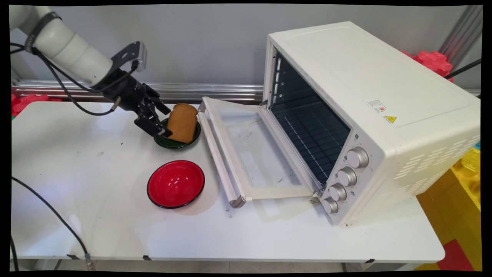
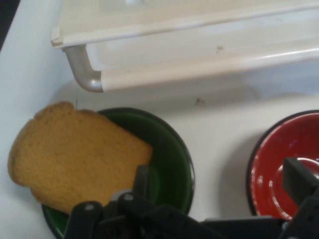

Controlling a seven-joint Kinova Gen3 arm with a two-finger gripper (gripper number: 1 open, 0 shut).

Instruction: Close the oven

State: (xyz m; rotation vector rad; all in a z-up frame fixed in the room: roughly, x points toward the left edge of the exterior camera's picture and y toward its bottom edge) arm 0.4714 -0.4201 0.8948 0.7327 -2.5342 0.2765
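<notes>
A slice of brown toast (image 1: 182,122) (image 2: 75,157) lies tilted across a small dark green plate (image 1: 194,137) (image 2: 172,164), overhanging the rim. My gripper (image 1: 164,121) (image 2: 219,177) hangs open just left of the plate in the main view. In the hand view one finger (image 2: 142,177) stands at the toast's edge, and the other finger (image 2: 299,179) is over a red bowl (image 1: 175,184) (image 2: 279,159). Most of the toast lies outside the gap between the fingers; nothing is held.
A white toaster oven (image 1: 365,111) stands on the right with its door (image 1: 253,154) (image 2: 199,45) folded flat onto the table, its handle (image 1: 217,154) (image 2: 82,74) close to the green plate. A black cable (image 1: 50,211) crosses the table's left front.
</notes>
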